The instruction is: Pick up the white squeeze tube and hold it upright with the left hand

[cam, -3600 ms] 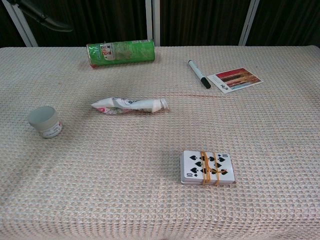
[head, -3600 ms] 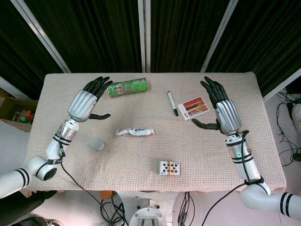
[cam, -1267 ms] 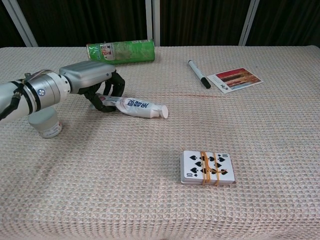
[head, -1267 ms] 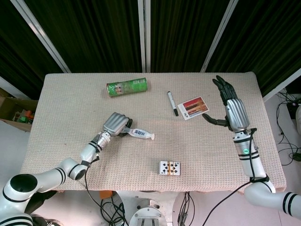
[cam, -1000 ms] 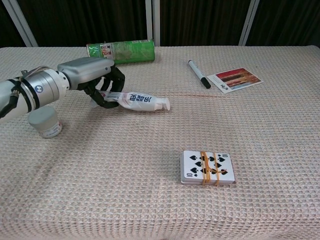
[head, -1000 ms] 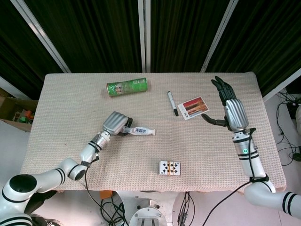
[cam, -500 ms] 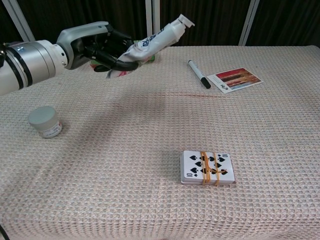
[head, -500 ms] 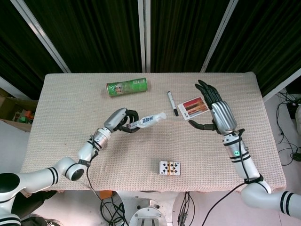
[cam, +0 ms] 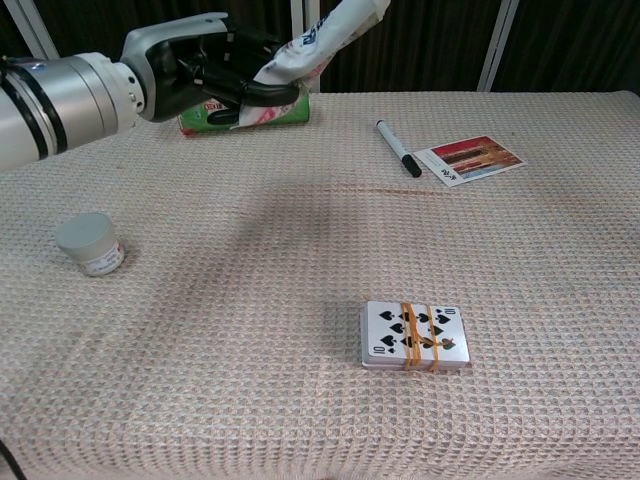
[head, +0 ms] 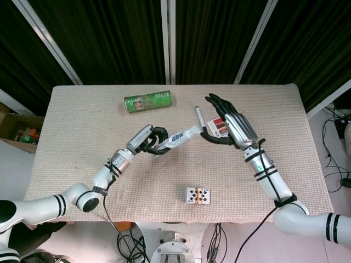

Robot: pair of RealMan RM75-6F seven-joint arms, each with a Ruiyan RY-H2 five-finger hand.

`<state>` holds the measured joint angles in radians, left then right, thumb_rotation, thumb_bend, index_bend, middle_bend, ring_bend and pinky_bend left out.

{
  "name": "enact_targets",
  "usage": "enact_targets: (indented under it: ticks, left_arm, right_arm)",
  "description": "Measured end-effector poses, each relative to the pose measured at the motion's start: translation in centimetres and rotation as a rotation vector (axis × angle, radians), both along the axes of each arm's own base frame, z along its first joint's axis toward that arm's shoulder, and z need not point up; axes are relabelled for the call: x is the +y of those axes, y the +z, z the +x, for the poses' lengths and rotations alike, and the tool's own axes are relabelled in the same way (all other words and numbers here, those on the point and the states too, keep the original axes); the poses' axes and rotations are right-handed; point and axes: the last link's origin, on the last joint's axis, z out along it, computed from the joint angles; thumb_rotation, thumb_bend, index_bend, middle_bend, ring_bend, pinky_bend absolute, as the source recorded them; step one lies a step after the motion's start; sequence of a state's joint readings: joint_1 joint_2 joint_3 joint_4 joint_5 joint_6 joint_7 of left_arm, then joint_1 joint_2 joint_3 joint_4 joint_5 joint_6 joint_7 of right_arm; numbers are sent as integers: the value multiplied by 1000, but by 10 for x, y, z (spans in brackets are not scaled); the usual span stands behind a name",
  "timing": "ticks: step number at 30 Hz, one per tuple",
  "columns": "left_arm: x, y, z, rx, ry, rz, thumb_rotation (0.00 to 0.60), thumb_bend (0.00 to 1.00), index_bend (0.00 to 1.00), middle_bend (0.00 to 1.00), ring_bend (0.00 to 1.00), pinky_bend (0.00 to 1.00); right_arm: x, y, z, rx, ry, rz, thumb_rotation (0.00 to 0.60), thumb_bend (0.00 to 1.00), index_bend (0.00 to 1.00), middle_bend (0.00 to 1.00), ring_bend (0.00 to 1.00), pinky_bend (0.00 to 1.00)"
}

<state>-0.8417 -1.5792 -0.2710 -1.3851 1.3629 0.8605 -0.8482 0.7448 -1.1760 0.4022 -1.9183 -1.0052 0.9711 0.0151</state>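
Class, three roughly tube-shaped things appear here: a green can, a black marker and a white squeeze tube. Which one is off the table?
The white squeeze tube: the left hand holds it tilted in the air, while the green can and marker lie flat on the cloth.

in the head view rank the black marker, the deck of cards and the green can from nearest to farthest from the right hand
1. Black marker: on the table just beside the right hand, toward the table's middle.
2. Deck of cards: near the table's front edge.
3. Green can: lying on its side at the back, on the left hand's side.

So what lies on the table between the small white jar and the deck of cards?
Nothing: in the chest view, only bare cloth stretches between the jar and the deck of cards.
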Motion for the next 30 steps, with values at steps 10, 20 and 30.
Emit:
enact_targets:
  ticks: [10,20,30]
  left_arm:
    - [1,-4,9,-5,8,2,600,343,800,841,773,906]
    - [4,-1,13,-18,23,-7,600,344,801,841,774,906]
    - [1,-1,15,-3,-8,-9,600,344,802,842,774,906]
  right_arm:
    - [-9,-16,33,7,4,57,91,0,0,0,0,0]
    - [-16,-45,47,-37,-10,46,79,0,0,0,0,0]
    - [-18,-51,53,-73,-12,93,78,0,0,0,0,0]
